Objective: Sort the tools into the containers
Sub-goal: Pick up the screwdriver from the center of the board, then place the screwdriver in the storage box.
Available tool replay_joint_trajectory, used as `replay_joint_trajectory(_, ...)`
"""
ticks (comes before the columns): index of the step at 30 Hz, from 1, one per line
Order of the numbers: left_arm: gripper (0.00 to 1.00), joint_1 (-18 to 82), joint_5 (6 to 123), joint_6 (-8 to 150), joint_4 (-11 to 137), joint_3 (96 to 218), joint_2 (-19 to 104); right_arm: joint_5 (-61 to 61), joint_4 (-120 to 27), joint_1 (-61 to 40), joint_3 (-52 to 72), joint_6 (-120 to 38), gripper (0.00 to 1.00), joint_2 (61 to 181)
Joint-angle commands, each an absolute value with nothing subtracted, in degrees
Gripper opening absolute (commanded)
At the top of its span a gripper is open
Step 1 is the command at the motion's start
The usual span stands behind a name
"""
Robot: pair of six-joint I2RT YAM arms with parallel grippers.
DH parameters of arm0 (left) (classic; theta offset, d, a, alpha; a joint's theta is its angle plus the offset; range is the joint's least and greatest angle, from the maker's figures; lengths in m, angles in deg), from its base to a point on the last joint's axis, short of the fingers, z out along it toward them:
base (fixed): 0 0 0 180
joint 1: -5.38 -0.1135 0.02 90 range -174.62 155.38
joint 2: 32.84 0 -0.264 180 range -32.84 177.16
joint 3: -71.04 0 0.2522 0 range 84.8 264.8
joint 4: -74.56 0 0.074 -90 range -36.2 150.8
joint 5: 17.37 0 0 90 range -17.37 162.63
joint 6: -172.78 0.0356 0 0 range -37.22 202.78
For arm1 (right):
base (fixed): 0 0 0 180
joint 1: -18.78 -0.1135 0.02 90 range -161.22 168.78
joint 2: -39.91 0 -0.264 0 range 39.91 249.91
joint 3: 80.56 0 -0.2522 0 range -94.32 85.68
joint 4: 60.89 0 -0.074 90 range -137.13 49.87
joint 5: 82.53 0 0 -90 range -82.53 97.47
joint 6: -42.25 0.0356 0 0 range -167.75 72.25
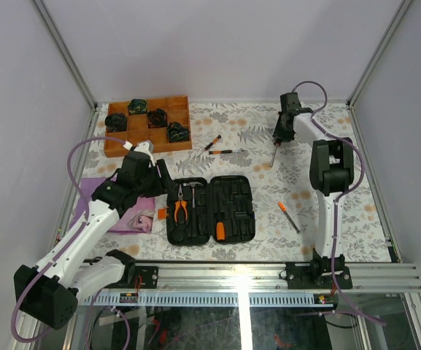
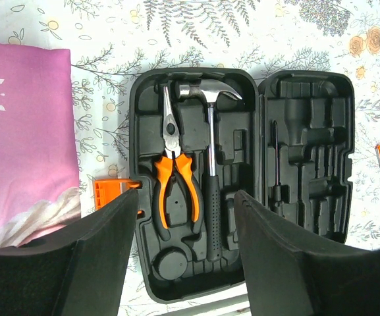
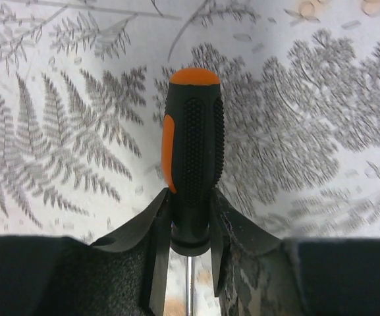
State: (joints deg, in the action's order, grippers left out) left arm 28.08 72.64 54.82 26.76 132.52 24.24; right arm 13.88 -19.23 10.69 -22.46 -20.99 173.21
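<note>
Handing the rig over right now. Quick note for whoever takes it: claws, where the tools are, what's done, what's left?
Left claw: open, empty, above the open tool case.
Right claw: closed on a black-and-orange screwdriver at the table's back right, shaft pointing down.
Done: pliers and hammer sit in the case's left half. A cased screwdriver sits in the right half.
Left: the held one, plus three loose ones. A slanted screwdriver and a crosswise screwdriver lie behind the case, and a small screwdriver lies to its right.
</note>
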Motion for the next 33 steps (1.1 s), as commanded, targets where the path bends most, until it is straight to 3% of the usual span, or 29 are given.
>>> replay_joint_trajectory(1, 0.59, 27.29, 71.47, 56.15, 29.56, 131.99, 23.62, 15.08, -22.36, 10.73, -17.55, -25.24, 0.14, 159.94)
replay_joint_trajectory(12, 0.59, 26.48, 68.28, 56.32, 30.89, 131.64, 23.75, 15.73, -30.89, 8.82, 10.95, -24.15, 0.12, 129.99)
replay_joint_trajectory(18, 0.59, 26.45, 67.92, 56.02, 31.23, 131.56, 23.95, 9.32, -33.71, 3.96, 21.93, -23.98, 0.12, 117.44)
replay_joint_trajectory(25, 0.6, 26.52, 67.75, 55.94, 31.18, 131.51, 24.26, 5.72, -37.38, -5.57, 28.78, -16.12, 0.11, 115.43)
replay_joint_trajectory(33, 0.6, 26.45, 67.25, 55.86, 31.18, 131.6, 24.92, 2.3, -45.19, -15.1, 30.88, -10.83, 0.12, 124.01)
